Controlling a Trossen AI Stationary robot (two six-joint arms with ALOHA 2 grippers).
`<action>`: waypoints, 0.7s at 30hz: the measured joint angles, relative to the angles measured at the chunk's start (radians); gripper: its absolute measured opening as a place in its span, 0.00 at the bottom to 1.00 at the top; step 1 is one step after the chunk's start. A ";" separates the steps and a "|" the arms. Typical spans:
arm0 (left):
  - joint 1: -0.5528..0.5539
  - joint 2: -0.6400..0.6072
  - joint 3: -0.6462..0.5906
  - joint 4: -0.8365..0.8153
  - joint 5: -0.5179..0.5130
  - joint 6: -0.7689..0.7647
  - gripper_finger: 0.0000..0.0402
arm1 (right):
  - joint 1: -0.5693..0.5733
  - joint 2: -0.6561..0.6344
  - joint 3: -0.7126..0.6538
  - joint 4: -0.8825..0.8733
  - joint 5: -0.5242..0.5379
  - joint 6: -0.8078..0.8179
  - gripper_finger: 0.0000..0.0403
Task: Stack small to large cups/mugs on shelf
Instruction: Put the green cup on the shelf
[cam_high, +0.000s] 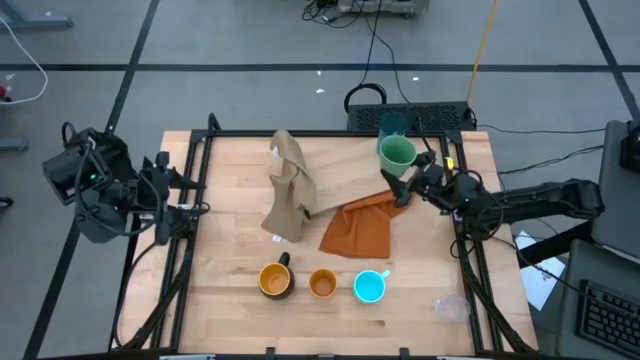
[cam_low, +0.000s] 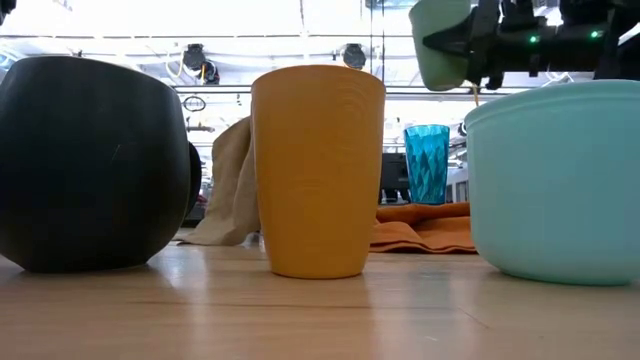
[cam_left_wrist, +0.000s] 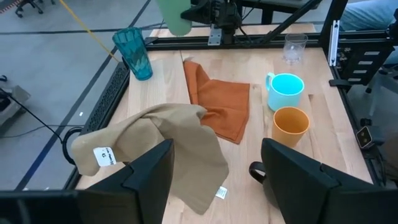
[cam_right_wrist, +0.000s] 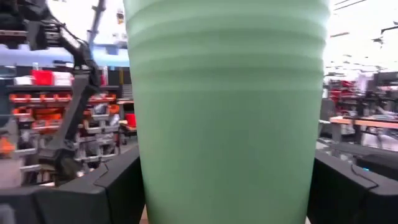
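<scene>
While right jaws grip it aloft, light green cup, ribbed, upright, left jaws spread.

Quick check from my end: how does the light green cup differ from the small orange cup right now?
The light green cup is held off the table in the right gripper, near the teal tumbler; the small orange cup stands on the table in the front row, untouched. In the left wrist view, the green one is lifted while the orange one sits beside the cyan mug. Both are upright and handleless.
</scene>
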 joint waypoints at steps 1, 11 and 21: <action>0.000 0.001 0.000 0.000 0.000 0.000 0.60 | 0.000 0.017 0.000 0.013 -0.002 0.001 0.79; 0.000 0.001 0.000 0.000 -0.004 -0.001 0.60 | 0.000 0.136 0.060 0.018 -0.005 0.005 0.79; 0.000 0.001 0.000 0.001 -0.006 -0.017 0.60 | -0.043 0.283 0.077 0.092 -0.026 0.051 0.79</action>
